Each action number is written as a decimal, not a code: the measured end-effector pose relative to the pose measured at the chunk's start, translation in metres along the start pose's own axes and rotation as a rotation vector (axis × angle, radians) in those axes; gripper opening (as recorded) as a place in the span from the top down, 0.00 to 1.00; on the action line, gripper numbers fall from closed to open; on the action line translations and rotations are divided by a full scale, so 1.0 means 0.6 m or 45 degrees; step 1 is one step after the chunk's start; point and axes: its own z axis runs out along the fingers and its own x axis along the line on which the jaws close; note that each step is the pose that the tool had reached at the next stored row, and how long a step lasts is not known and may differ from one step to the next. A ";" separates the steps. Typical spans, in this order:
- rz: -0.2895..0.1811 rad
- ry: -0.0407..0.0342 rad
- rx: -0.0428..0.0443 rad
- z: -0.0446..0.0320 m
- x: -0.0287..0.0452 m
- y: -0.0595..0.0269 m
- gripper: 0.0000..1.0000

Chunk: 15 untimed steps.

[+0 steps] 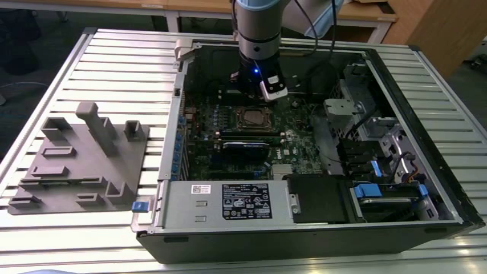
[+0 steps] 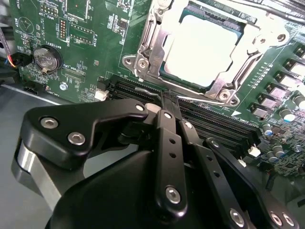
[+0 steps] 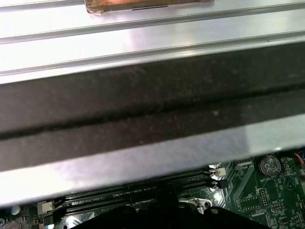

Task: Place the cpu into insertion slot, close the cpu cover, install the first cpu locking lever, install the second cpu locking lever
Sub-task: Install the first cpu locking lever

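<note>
**Cpu seated under its cover, gripper shut at the socket's edge**

Exterior view: the gripper hangs at 12 o'clock of the insertion slot; at 6 o'clock lies a black label, its print unreadable. Second wrist view: the cpu sits in the slot under the cpu cover, and the gripper's fingers are together beside a thin lever wire. First wrist view: the case wall stands above the memory slots.

Cut off by the picture's edge in the second wrist view: far side of the cpu cover. Hidden beneath that frame: rim of the cpu. Dark, blurred and mostly cropped in the first wrist view: the hand.
</note>
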 end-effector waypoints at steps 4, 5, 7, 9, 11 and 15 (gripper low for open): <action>0.005 -0.0080 -0.001 0.000 0.005 0.003 0.90; 0.007 -0.0097 -0.001 0.001 0.005 0.004 0.90; 0.014 -0.0135 -0.001 0.001 0.006 0.005 0.90; 0.020 -0.0169 0.000 0.001 0.006 0.005 0.90; 0.022 -0.0211 0.002 0.002 0.006 0.005 0.90; 0.022 -0.0395 0.019 0.002 0.006 0.005 0.90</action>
